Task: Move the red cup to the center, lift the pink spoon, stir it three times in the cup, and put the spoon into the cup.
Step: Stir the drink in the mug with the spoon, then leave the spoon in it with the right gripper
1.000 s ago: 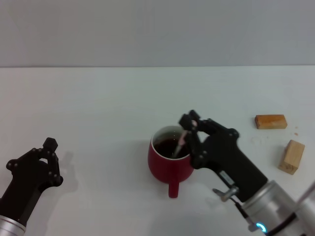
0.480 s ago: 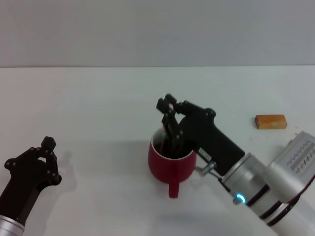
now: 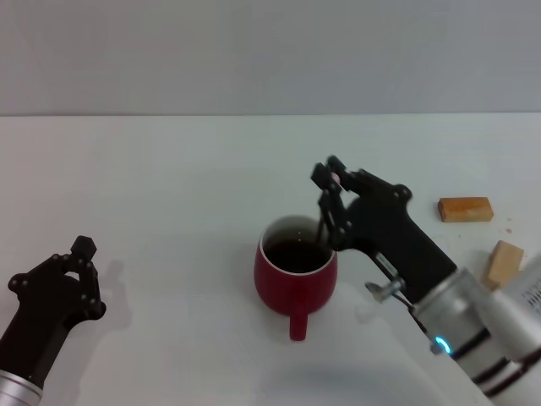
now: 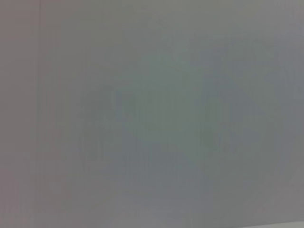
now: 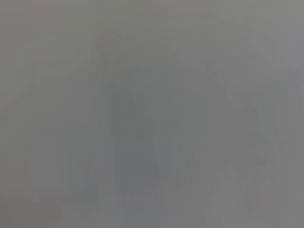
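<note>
The red cup (image 3: 295,275) stands at the middle of the white table with dark liquid inside and its small handle toward me. My right gripper (image 3: 329,200) hovers just above the cup's right rear rim, shut on the pink spoon (image 3: 322,222). The spoon hangs steeply, its thin neck dipping into the liquid by the right wall, and only a sliver of pink shows between the fingers. My left gripper (image 3: 74,277) rests low at the table's near left, far from the cup. Both wrist views show only blank grey.
Two tan wooden blocks lie to the right: one flat block (image 3: 465,209) farther back and one tilted block (image 3: 500,264) nearer, partly behind my right arm. The white table (image 3: 169,186) stretches bare behind and left of the cup.
My right gripper swung with the spoon from the cup's right side over its rear left rim, then back to the right rear rim. The cup and left arm stayed still.
</note>
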Available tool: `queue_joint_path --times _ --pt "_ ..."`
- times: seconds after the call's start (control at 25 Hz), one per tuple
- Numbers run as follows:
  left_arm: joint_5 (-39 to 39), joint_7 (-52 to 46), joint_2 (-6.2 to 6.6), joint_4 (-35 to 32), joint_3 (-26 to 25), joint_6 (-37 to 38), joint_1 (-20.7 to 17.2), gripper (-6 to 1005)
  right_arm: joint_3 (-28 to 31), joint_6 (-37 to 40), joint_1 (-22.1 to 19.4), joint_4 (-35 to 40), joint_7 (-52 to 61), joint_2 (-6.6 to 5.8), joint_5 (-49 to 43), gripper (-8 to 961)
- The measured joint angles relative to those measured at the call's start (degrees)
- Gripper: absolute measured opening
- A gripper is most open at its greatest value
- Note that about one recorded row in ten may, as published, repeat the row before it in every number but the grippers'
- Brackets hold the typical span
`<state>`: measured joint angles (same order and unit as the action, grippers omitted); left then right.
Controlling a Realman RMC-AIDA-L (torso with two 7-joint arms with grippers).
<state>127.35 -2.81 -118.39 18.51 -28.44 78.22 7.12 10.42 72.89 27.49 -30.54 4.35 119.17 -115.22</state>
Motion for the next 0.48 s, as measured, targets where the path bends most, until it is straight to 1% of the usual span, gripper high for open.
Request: queue_joint_path --times 0.08,0.16,0.2,0.32,0.48 --pt "0.0 0.0 0.0 -0.04 0.14 0.0 0.0 0 -0.33 0.99 -1.81 -0.59 -0.09 0.0 -0.13 60" --pt "0.0 -0.01 -0.08 -0.05 0.35 0.0 -0.11 0 -0.56 1.55 -4.65 -1.99 -0.92 0.0 -0.89 60" --pt "0.0 -0.01 -0.08 -0.05 0.35 0.0 -0.11 0 -0.56 1.55 -4.65 -1.99 -0.92 0.0 -0.89 60" --pt "-0.01 -0.02 -0.09 -0.06 0.39 0.0 -0.36 0 -0.61 1.22 -7.14 -4.47 -2.68 0.0 -2.11 60" --pt "0.0 -0.04 -0.09 -0.06 0.43 0.02 -0.51 0 -0.66 0.64 -7.41 -5.62 -2.66 0.08 -3.93 60"
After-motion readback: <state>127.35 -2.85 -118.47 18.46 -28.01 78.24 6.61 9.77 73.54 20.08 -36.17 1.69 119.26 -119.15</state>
